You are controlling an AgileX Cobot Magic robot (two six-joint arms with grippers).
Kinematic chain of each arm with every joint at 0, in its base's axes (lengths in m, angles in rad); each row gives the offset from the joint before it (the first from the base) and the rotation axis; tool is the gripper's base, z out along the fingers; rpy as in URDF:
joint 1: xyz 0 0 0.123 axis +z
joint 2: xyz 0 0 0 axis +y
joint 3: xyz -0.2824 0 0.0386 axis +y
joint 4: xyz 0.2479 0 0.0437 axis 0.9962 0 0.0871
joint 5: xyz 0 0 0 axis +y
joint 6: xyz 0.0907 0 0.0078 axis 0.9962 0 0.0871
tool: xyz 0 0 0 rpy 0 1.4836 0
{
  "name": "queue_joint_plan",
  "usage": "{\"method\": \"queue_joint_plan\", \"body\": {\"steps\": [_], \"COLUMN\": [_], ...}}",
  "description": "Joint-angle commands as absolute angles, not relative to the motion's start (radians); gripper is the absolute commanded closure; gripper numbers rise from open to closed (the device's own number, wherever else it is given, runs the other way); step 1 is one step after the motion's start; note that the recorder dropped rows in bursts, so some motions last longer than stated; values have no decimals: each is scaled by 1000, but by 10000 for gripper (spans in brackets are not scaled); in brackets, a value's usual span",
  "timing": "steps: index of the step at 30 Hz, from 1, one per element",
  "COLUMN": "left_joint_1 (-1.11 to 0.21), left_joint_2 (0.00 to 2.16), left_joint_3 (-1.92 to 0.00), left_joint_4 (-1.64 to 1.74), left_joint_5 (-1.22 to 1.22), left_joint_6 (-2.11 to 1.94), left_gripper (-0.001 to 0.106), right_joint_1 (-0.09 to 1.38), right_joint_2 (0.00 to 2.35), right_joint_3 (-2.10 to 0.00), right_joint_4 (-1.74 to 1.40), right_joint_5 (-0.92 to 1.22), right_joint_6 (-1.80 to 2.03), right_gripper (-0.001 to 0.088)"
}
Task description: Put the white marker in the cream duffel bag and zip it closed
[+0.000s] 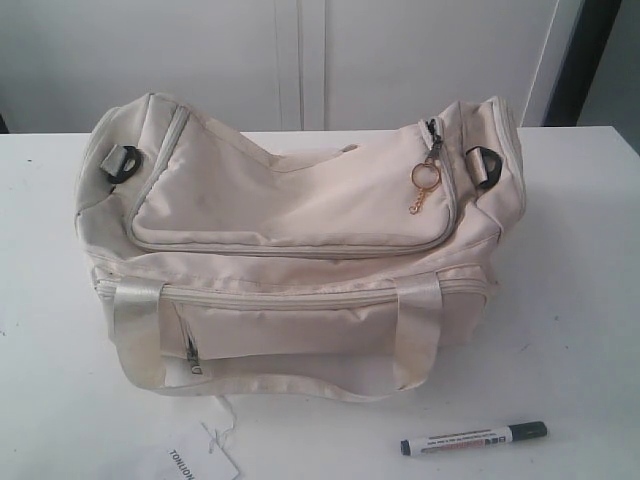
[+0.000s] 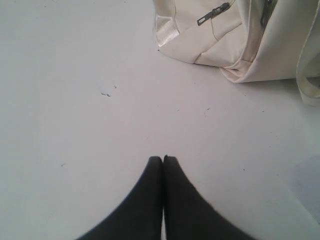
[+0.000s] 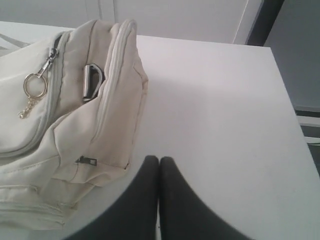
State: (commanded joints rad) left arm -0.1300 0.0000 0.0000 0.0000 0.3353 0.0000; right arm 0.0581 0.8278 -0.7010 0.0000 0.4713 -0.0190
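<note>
The cream duffel bag (image 1: 290, 245) stands mid-table, its top flap zipped, a gold ring charm (image 1: 425, 175) hanging at its right end. The white marker (image 1: 474, 438) lies on the table in front of the bag, at the front right, dark cap to the right. Neither arm shows in the exterior view. My left gripper (image 2: 163, 159) is shut and empty over bare table, apart from a corner of the cream duffel bag (image 2: 240, 40). My right gripper (image 3: 159, 160) is shut and empty, held high and away from the right end of the cream duffel bag (image 3: 75, 115).
A flat white paper tag (image 1: 195, 462) on a thread lies at the table's front edge, left of the marker. Black D-rings (image 1: 122, 160) sit at both bag ends. The table's right edge (image 3: 292, 110) runs near the right gripper. A white wall stands behind.
</note>
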Motion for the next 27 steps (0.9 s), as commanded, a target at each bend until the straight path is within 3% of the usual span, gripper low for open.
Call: {"method": "queue_joint_plan", "body": {"steps": [17, 27], "left_joint_1": [-130, -130], "left_joint_2": [0, 0], "left_joint_3": [0, 0], "left_joint_4": [0, 0], "left_joint_5": [335, 335], "left_joint_6": [0, 0], "left_gripper": [1053, 1053], "right_joint_1": [58, 58], "right_joint_2": [895, 896], "right_joint_3": [-724, -724], "right_joint_4": [14, 29], "right_joint_5": [465, 584], "right_joint_6": [-15, -15], "right_gripper": [868, 868]}}
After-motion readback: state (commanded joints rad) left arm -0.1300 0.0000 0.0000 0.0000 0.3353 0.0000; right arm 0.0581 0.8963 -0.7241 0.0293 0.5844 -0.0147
